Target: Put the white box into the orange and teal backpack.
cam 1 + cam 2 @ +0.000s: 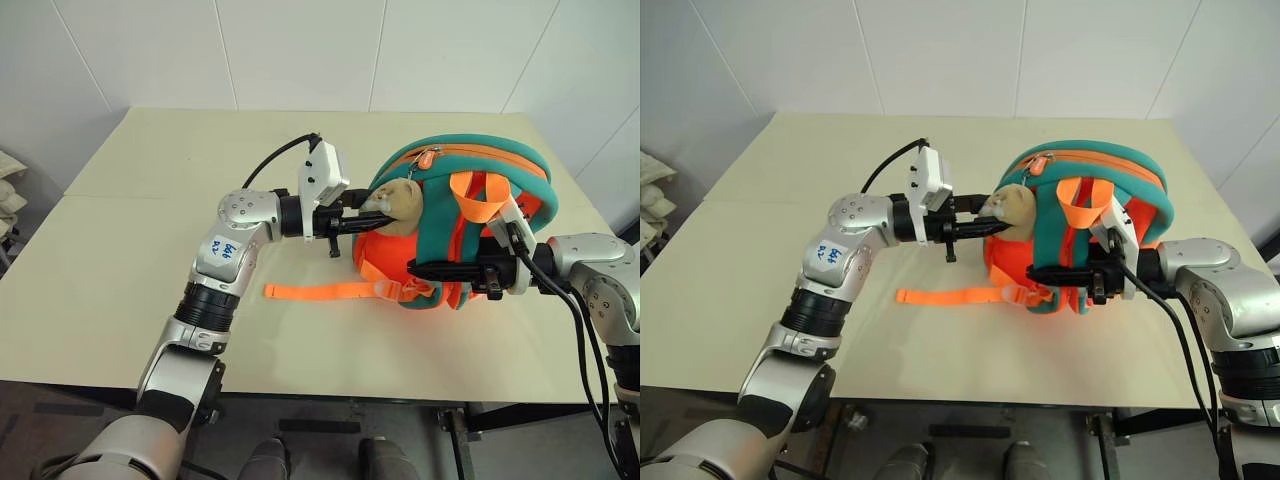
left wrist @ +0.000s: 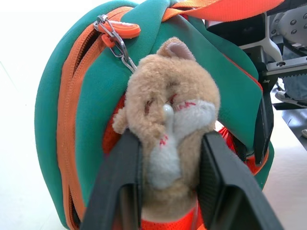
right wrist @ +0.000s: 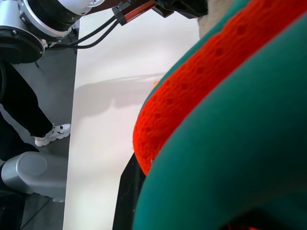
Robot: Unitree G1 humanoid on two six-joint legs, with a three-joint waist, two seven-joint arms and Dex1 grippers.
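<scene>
Left wrist view shows the left gripper [image 2: 168, 177] with its two black fingers [image 2: 120, 187] pinching the tan plush toy charm [image 2: 168, 120] that hangs from the small rounded orange and teal backpack [image 1: 440, 200]. That backpack stands upright on the pale beige table [image 1: 150, 250], towards its right side, one loose orange webbing strap [image 1: 320, 291] trailing flat to its left. At the pack's right, the right gripper [image 1: 425, 272] has its fingers pressed together on a teal shoulder strap [image 1: 440, 250].
</scene>
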